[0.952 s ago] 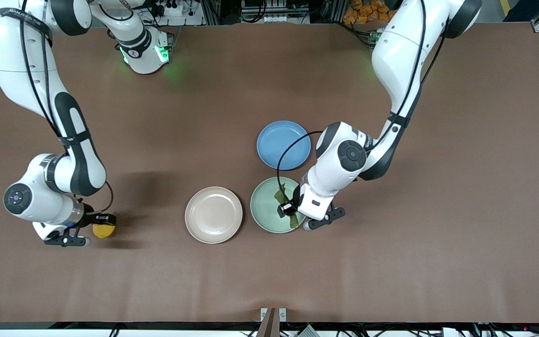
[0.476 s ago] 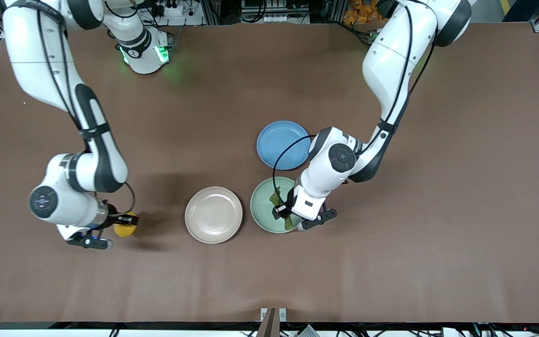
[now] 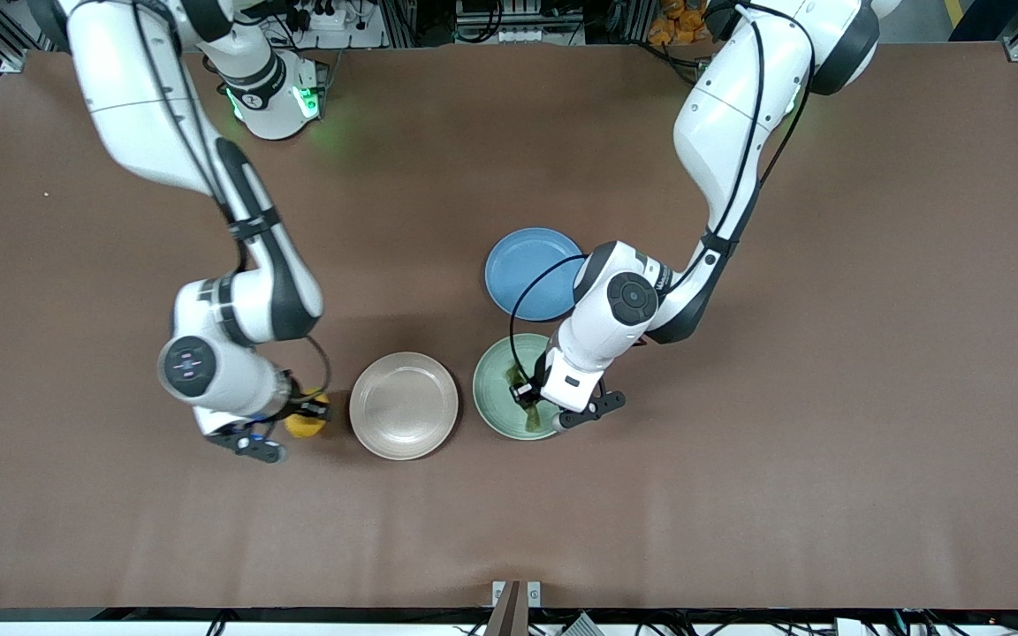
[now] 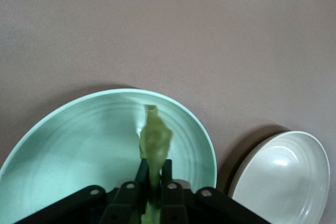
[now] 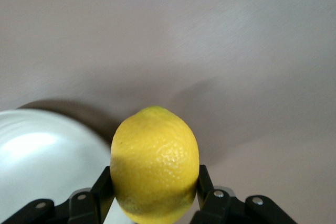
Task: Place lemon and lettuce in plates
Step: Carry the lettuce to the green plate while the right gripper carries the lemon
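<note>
My left gripper (image 3: 534, 399) is shut on the lettuce (image 4: 155, 142), a crinkled green leaf, and holds it over the mint green plate (image 3: 498, 389), which also shows in the left wrist view (image 4: 79, 145). My right gripper (image 3: 292, 426) is shut on the yellow lemon (image 3: 307, 421), held above the table just beside the beige-pink plate (image 3: 403, 405), toward the right arm's end. In the right wrist view the lemon (image 5: 155, 163) sits between the fingers, with the beige-pink plate's rim (image 5: 42, 156) beside it. That plate also shows in the left wrist view (image 4: 283, 177).
A blue plate (image 3: 528, 269) lies farther from the front camera than the mint green plate, partly under the left arm. The brown table (image 3: 827, 397) stretches wide toward the left arm's end.
My right gripper has carried the lemon from near the right arm's end of the table toward the beige-pink plate. My left gripper has shifted slightly over the mint green plate with the lettuce.
</note>
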